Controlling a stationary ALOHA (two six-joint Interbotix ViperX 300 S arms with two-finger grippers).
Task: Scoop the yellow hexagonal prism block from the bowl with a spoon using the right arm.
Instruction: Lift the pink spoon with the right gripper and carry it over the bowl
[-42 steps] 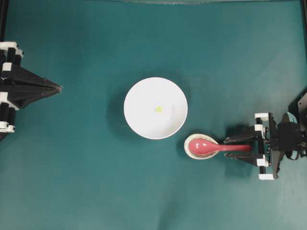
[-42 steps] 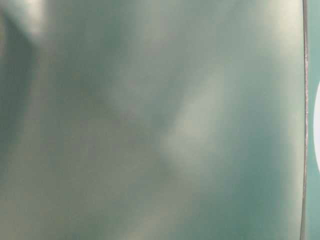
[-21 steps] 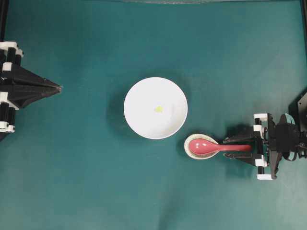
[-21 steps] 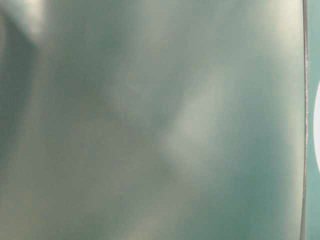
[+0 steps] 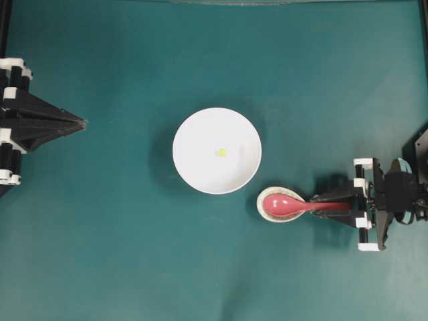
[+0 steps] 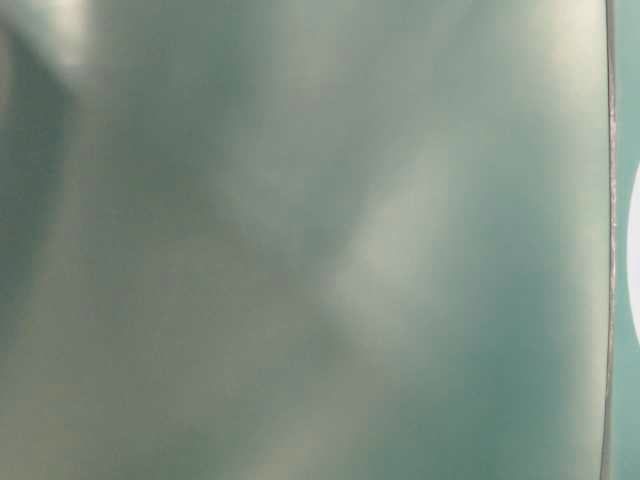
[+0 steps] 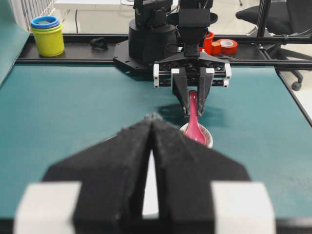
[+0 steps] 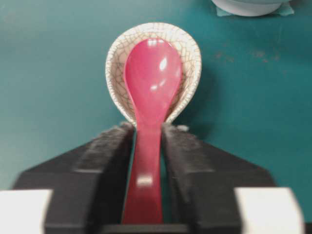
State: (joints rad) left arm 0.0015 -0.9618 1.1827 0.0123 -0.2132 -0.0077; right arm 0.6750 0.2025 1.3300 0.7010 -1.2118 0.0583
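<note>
The white bowl [image 5: 194, 134] stands mid-table with the tiny yellow block [image 5: 221, 152] near its centre. The red-pink spoon [image 5: 281, 204] lies with its scoop in the speckled spoon rest [image 5: 262, 199], just right of and below the bowl. My right gripper [image 5: 319, 204] is shut on the spoon's handle; in the right wrist view the fingers [image 8: 109, 146] press the handle on both sides while the spoon [image 8: 152, 83] still sits in the rest [image 8: 187, 53]. My left gripper [image 5: 81, 124] is shut and empty at the far left.
In the left wrist view a stack of yellow and blue cups [image 7: 47, 36] and tape rolls [image 7: 222, 46] sit beyond the table's far edge. The table-level view is a blur with a white sliver [image 6: 634, 260] at its right edge.
My right gripper's fingers have closed in from a wide spread onto the spoon handle. The spoon, bowl and left arm have not moved.
</note>
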